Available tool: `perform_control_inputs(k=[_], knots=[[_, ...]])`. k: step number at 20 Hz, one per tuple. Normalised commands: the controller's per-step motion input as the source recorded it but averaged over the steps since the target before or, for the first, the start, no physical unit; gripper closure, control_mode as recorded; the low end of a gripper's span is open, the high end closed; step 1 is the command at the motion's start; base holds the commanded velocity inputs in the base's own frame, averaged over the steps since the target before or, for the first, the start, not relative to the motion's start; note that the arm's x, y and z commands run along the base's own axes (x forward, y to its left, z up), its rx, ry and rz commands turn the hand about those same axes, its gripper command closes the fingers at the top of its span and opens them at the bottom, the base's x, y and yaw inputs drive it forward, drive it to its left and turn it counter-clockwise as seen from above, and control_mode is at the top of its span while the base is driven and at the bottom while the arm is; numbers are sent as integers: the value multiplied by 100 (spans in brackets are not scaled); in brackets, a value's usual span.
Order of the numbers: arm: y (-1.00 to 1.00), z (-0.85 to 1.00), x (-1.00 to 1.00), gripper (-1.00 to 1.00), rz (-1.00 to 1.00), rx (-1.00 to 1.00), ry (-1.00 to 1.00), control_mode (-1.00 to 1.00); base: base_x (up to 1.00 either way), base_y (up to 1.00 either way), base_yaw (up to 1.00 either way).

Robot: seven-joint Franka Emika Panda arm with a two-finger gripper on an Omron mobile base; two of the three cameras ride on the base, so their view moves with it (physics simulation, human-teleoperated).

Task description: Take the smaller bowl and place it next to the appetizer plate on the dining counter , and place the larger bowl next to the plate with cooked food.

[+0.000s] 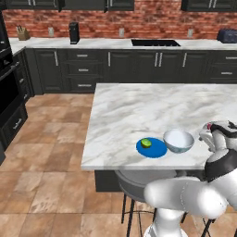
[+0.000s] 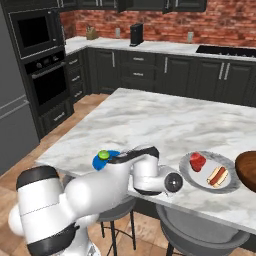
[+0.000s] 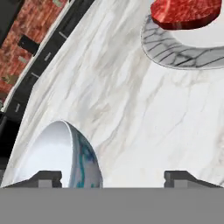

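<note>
On dining counter (image 1: 139,106), left base view: one smaller bowl (image 1: 178,140) sitting just right of one appetizer plate (image 1: 151,147); gripper hiding behind arm.
Right base view: one plate with cooked food (image 2: 209,171) showing; larger bowl (image 2: 247,170) getting cut off at edge; blue plate partly hiding behind arm.
Hand view: gripper (image 3: 113,177) standing spread, bowl rim beside one fingertip (image 3: 48,177), nothing pinched.

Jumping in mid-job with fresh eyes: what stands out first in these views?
The smaller bowl sits upright on the dining counter near its front edge, right beside the appetizer plate with its green bite. In the hand view the gripper stands open, the bowl's rim at one fingertip. Further along are the plate with cooked food and the larger bowl.
</note>
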Motion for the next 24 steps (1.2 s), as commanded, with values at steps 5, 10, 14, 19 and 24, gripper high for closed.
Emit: perform_control_inputs(k=[5,10,14,19,24], knots=[[1,94,-85,-100,-6,0,-15,-100,0,0,0],[7,100,-98,-100,-3,0,3,-100,0,0,0],[58,93,-100,-100,0,0,0,-100,0,0,0],[95,97,-81,-100,0,-14,1,-100,0,0,0],[85,100,-54,-100,4,-32,5,-100,0,0,0]])
